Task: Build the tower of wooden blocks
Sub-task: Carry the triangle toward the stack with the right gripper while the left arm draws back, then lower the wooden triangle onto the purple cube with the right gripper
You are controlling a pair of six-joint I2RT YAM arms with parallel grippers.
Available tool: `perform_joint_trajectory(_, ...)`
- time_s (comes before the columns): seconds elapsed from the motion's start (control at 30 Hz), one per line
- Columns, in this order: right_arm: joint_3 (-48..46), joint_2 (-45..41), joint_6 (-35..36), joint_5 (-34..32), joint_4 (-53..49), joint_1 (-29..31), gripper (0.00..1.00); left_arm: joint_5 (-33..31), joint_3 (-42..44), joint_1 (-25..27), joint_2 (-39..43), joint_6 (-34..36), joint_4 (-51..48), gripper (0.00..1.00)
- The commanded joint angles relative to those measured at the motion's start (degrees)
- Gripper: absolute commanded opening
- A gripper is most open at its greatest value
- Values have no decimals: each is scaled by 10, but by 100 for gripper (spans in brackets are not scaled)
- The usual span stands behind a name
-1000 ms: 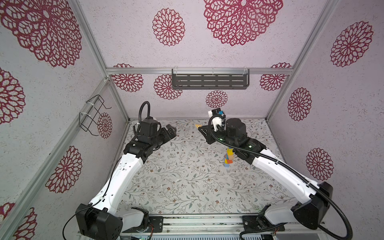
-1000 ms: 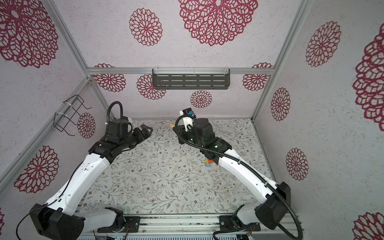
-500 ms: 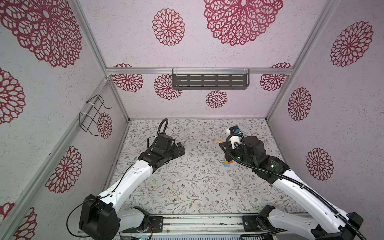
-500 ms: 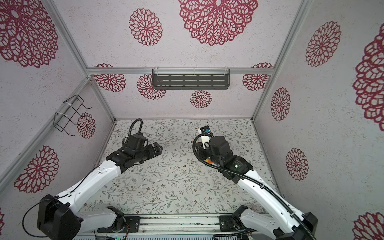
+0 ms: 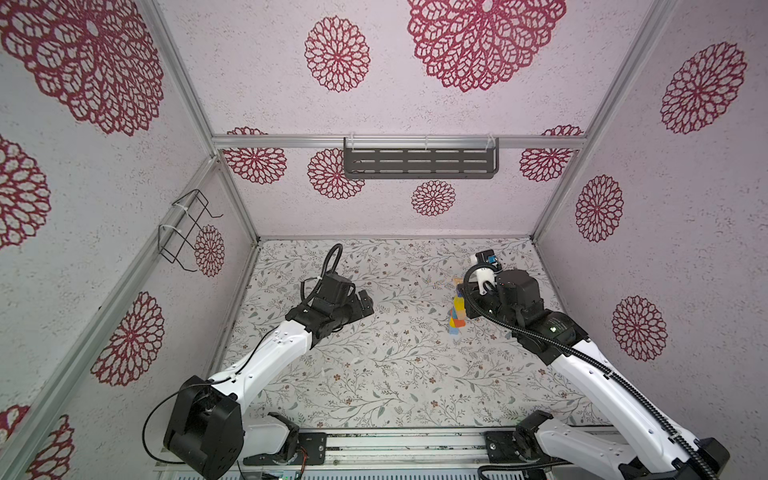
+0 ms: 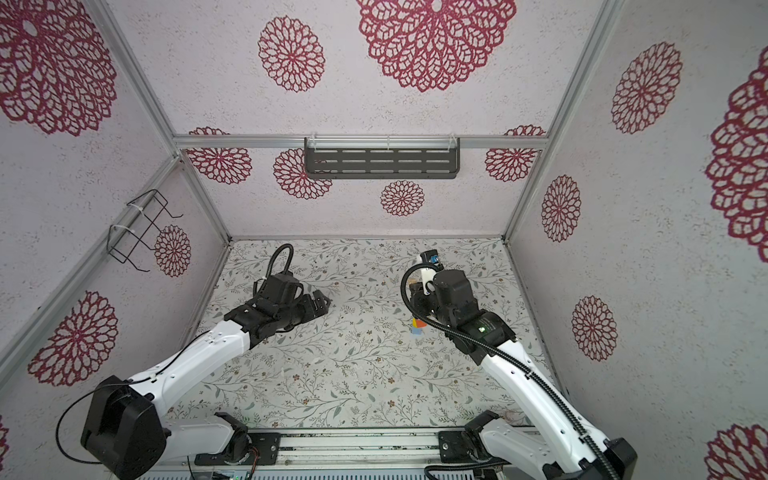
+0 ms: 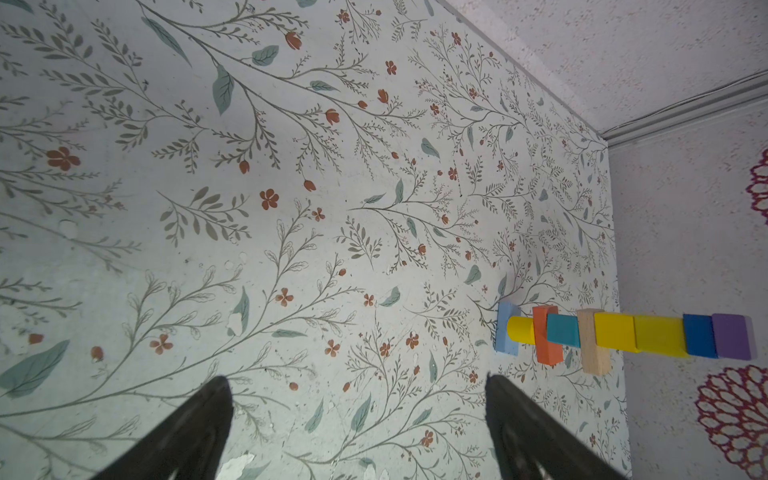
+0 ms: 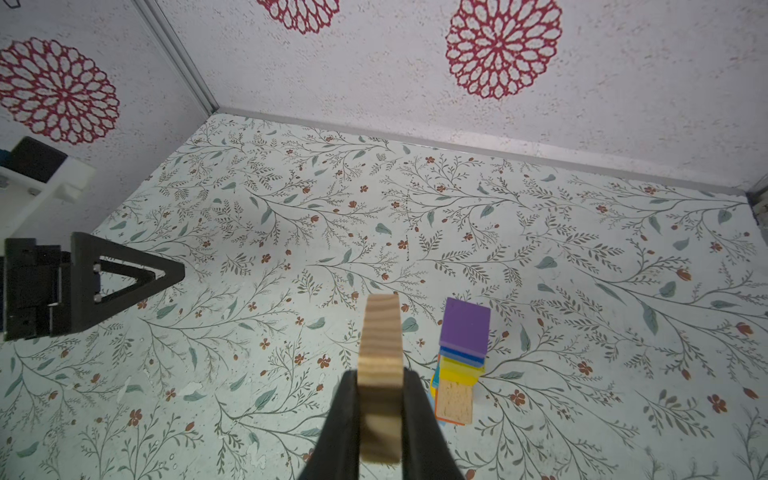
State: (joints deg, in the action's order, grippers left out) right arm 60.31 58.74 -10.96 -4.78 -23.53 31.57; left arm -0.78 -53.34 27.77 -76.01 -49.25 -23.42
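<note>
The wood block tower [image 5: 456, 312] [image 6: 418, 326] stands right of centre on the floral table: a narrow column of several coloured blocks with a purple one on top [image 8: 464, 329]. The left wrist view shows its whole length [image 7: 623, 336], from light blue at the base to purple. My right gripper [image 8: 380, 376] is shut on a tan wood block [image 8: 380, 336], held close beside the tower's top and apart from it. In both top views that gripper [image 5: 460, 287] is mostly hidden under its wrist. My left gripper [image 5: 365, 302] [image 7: 357, 382] hangs open and empty left of the tower.
A dark slotted shelf [image 5: 419, 164] hangs on the back wall and a wire basket [image 5: 187, 232] on the left wall. The arms' base rail [image 5: 395, 444] runs along the front edge. One left finger [image 8: 124, 274] shows in the right wrist view.
Both arms came down from high near the back wall. The right gripper carried the tan block rightward to the tower's top. The left gripper dropped towards the table's middle.
</note>
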Motion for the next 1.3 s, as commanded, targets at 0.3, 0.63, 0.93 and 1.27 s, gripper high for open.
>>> perform_joint_trajectory(0.3,-11,34,6,-24,29,-24,12,-11,1,-2,-4,27,4,97)
perform_joint_trajectory(0.63,-15,56,5,-14,36,-47,11,-2,1,-6,-16,28,7,97)
perform_joint_trajectory(0.93,-12,70,7,-9,41,-57,11,-1,-5,-13,-18,34,1,97)
perform_joint_trajectory(1.27,-9,85,6,-4,45,-62,11,4,-7,-19,-19,39,-8,97)
